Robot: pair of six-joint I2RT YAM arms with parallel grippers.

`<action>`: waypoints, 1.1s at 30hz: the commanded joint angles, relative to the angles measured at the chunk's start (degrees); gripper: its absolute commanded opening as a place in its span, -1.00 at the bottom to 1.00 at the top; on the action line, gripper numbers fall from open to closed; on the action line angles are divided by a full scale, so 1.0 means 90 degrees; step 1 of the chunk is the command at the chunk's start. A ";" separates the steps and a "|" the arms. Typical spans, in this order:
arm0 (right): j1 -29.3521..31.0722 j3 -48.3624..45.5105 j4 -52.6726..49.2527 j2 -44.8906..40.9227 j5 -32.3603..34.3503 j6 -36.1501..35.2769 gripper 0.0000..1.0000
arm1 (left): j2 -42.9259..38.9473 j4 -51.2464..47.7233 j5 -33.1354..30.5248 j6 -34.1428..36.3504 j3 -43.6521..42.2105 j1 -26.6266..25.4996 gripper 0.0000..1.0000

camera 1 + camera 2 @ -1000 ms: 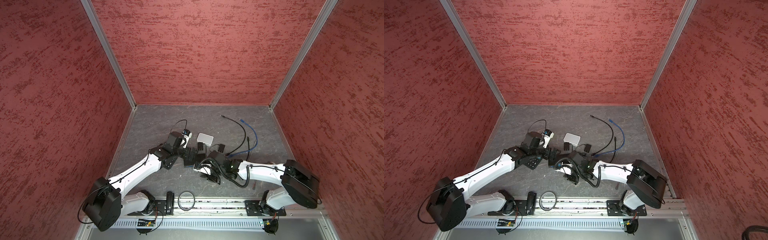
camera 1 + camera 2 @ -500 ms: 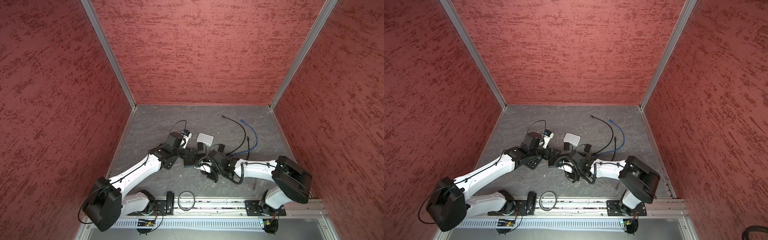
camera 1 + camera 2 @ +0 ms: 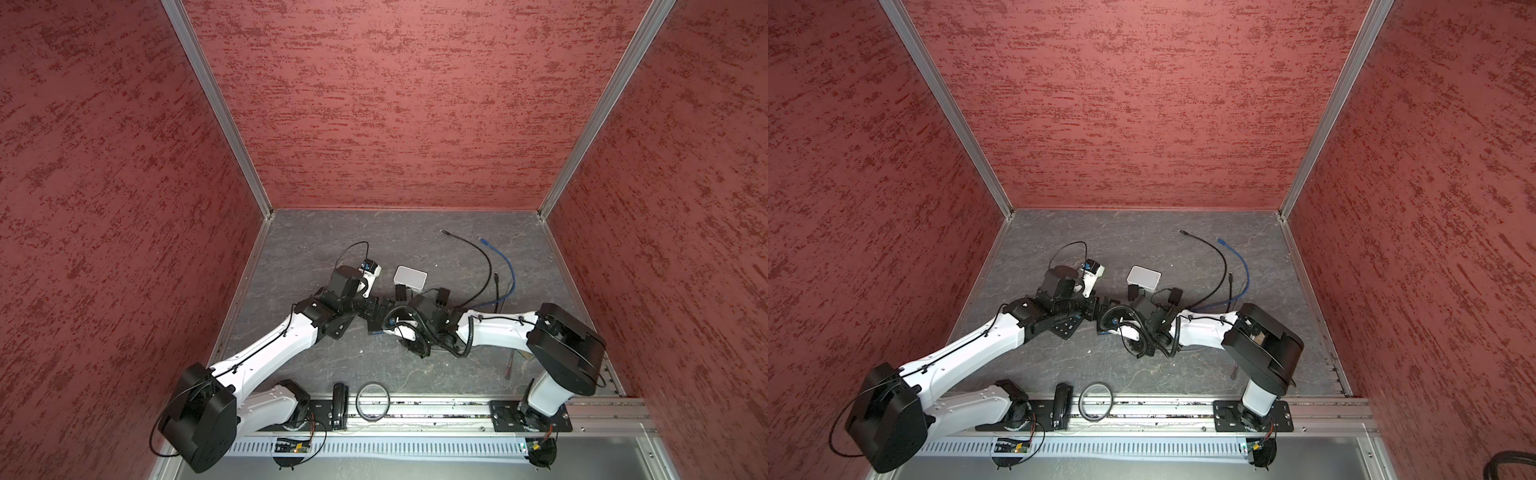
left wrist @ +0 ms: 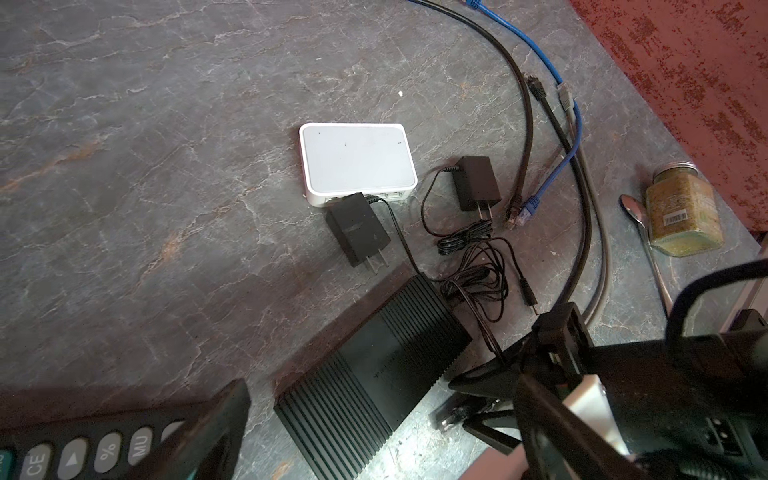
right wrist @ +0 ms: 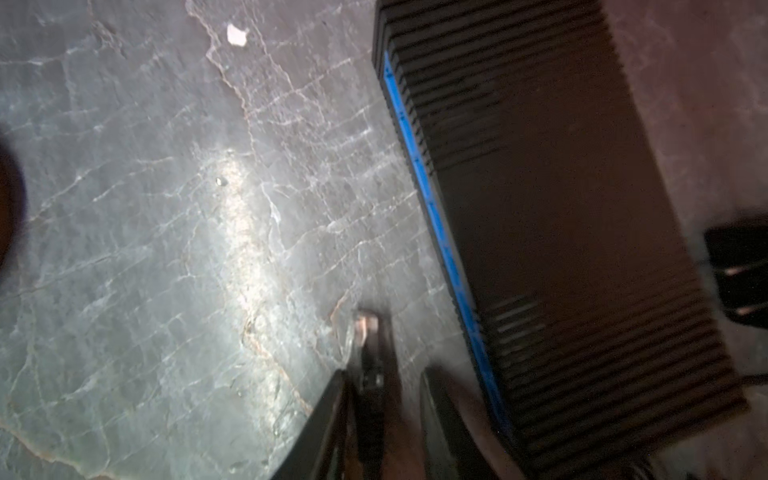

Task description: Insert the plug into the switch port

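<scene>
The right claw (image 5: 386, 382) has the plug (image 5: 368, 332) between its fingers, lying against one finger with a gap to the other. The picture is smeared, so I cannot tell whether the plug is gripped. Its pale tip pokes past the fingertips, near the switch (image 5: 561, 228) just beside the claw but apart from its blue face. Only the right wrist view shows both the plug and that blue face, and any ports there are too blurred to make out. The left claw (image 3: 376, 311), close against the right one, stands wide open. The left wrist view shows one finger (image 4: 216, 424) of it above a calculator (image 4: 83, 453) that the frame cuts off. In both top views the claws and arms cover the plug and most of the switch. Beyond the switch from the claws, clearest in the left wrist view, lie one white box (image 4: 357, 160) and two adapters (image 4: 357, 228), the nearer touching the box. Farther out are four cables (image 4: 530, 205) by my count: two black, one blue, one grey. Farthest out are one jar (image 4: 681, 212) and one spoon (image 4: 640, 224).
</scene>
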 commanded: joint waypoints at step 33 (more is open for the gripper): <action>-0.1435 -0.0093 0.0468 -0.1460 -0.2594 0.0275 -0.92 | -0.1602 0.2107 0.0220 0.4987 -0.1405 -0.0317 1.00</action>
